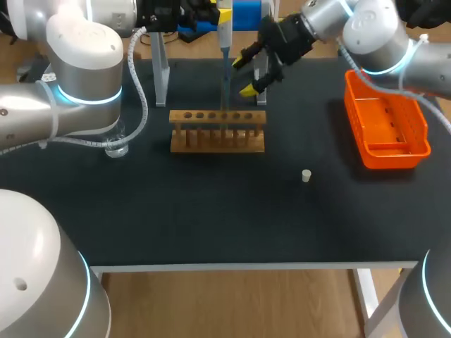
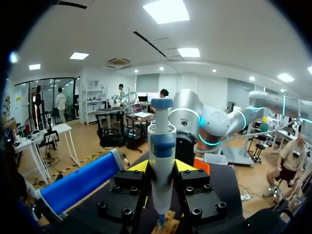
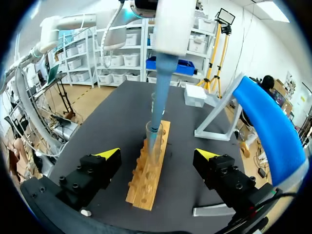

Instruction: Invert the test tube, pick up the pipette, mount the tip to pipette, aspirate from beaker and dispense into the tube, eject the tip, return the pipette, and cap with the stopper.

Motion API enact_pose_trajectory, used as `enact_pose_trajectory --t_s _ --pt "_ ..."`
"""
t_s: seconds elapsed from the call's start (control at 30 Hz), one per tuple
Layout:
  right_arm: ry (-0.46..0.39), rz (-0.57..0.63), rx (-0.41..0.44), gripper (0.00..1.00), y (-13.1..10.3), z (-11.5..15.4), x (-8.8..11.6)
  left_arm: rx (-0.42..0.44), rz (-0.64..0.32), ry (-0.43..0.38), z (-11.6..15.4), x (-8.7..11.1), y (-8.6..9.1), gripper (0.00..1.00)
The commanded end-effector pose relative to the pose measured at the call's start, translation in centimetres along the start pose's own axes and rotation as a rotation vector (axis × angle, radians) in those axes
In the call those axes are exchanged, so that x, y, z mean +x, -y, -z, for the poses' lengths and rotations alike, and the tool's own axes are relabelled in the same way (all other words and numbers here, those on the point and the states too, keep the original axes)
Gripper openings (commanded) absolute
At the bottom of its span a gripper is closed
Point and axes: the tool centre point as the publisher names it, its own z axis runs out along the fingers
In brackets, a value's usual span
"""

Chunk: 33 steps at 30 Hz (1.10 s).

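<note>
My left gripper is shut on a white and blue pipette, held upright over the wooden tube rack. The pipette carries a long blue tip that reaches down into a clear test tube standing in the rack. Just behind the rack's right end, my right gripper is open; in the right wrist view the tube and tip stand ahead of it, between its spread fingers, untouched. A glass beaker sits left of the rack. The small white stopper lies on the mat, front right.
An orange basket stands at the right. White stand frames rise behind the rack, with a blue padded bar beside my right gripper. The black mat covers the table up to its front edge.
</note>
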Motion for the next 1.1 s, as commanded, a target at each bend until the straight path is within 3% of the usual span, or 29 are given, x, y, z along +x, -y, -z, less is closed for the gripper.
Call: enact_pose_trajectory --t_s 0.03,0.4,0.63,1.1 --pt "0.041 -0.013 0.017 1.00 -0.8 3.4 1.1 0.005 -0.001 0.002 -0.1 0.0 -0.1 0.00" --pt "0.219 -0.050 -0.008 1.00 -3.7 10.7 0.2 0.005 -0.001 0.002 -0.1 0.0 -0.1 0.00" --pt "0.276 -0.027 -0.014 1.00 -6.7 13.7 0.2 0.005 -0.001 0.002 -0.1 0.0 -0.1 0.00" --pt "0.280 -0.027 -0.013 1.00 -7.0 14.0 0.3 0.005 -0.001 0.002 -0.1 0.0 -0.1 0.00"
